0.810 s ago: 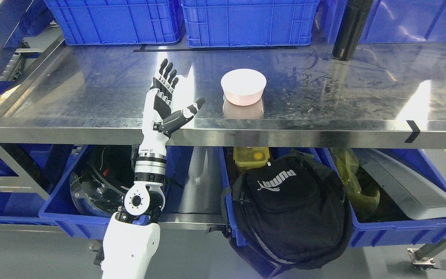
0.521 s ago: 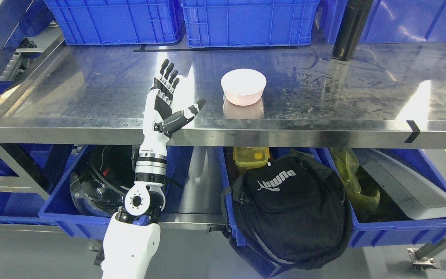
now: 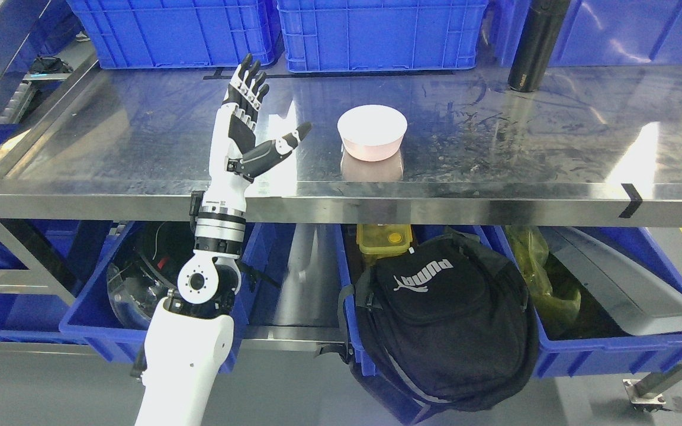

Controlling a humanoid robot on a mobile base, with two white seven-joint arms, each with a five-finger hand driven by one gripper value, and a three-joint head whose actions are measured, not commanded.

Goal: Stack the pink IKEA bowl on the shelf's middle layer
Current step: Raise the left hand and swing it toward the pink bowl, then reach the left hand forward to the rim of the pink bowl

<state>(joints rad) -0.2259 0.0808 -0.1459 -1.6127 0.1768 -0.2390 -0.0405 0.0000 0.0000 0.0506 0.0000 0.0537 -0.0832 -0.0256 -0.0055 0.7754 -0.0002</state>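
My left hand (image 3: 245, 133) is up over the steel shelf (image 3: 140, 148), palm facing right, fingers (image 3: 246, 83) straight and spread, thumb (image 3: 285, 144) pointing off toward the bowl; it holds nothing. The forearm rises from below the shelf's front edge, and the wrist sits just at that edge. I see nothing of my right arm in this view.

The pink bowl (image 3: 372, 132) stands upright on the same shelf, to the right of the hand and apart from it, a clear strip of bare steel between thumb tip and rim. It is set a little back from the front lip, its reflection showing in the metal below it. I can make out only one bowl here, and whether it is a single bowl or a nested pair I cannot tell.

I judge this as the approach, before any grasp. Next I need to carry the hand right until the open span brackets the bowl's wall, thumb on the near side and fingers round the far side, then close gently. Blue crates (image 3: 376, 32) stand along the back and a black flask (image 3: 535, 44) far right, both well clear of my path
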